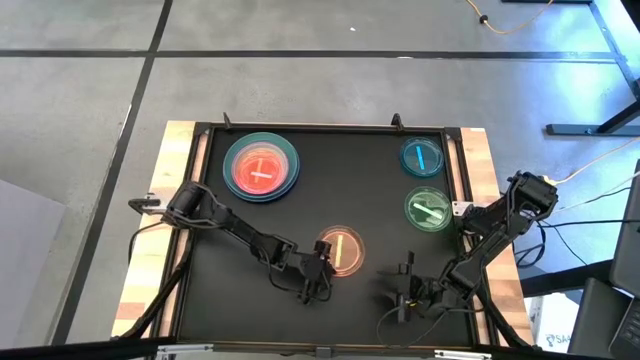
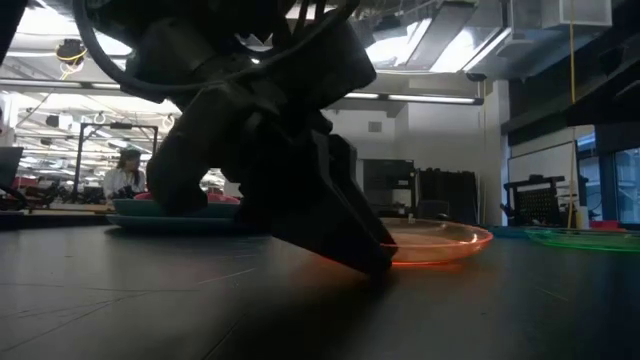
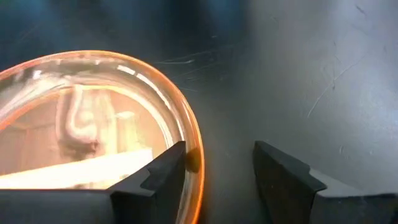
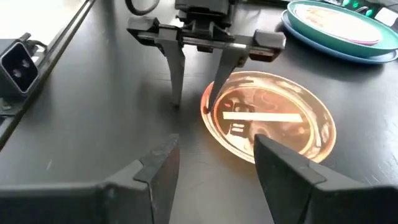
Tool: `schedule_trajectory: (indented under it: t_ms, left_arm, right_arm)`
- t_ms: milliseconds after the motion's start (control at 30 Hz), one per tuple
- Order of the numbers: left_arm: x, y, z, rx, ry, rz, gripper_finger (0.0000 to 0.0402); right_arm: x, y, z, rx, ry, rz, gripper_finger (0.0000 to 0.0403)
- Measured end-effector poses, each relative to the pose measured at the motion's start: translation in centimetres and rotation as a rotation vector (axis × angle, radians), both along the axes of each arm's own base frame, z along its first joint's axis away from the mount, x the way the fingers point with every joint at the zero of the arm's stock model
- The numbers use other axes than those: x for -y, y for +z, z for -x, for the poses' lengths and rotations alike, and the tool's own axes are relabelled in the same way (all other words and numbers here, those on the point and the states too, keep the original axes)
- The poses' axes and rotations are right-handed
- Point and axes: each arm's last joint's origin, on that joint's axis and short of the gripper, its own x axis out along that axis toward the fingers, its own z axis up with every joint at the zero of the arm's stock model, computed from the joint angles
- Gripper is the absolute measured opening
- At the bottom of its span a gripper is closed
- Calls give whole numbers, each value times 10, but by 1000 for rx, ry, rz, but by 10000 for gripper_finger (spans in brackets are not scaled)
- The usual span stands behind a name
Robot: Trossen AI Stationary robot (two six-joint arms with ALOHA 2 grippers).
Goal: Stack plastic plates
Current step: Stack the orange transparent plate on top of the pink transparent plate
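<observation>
Left wrist view: glossy translucent round orange dish (image 3: 93, 124)

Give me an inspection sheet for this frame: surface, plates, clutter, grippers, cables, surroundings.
Surface: black table, wooden side edges.
Job's things: stack of a pink plate on teal and blue plates, far left; orange plate near centre; cyan plate and green plate apart on the right.
Clutter: nothing seen.
Grippers: left gripper open, fingers astride the orange plate's rim, one inside, one outside; right gripper open, waiting near the front edge.
Cables: yellow cable on the floor, right.
Surroundings: concrete floor; person seated far behind.
</observation>
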Motion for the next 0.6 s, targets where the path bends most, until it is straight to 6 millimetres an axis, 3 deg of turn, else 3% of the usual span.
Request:
schedule_trajectory:
  t_ms: [167,400,600]
  left_arm:
    - [-1,-2,0,5,11,-32,142]
    - [-1,-2,0,8,36,-58,15]
    - [1,18,6,37,111,-98,4]
  right_arm:
    - [1,0,0,9,-9,23,197]
    - [0,1,0,20,-15,29,197]
    - [0,0,0,13,-7,26,197]
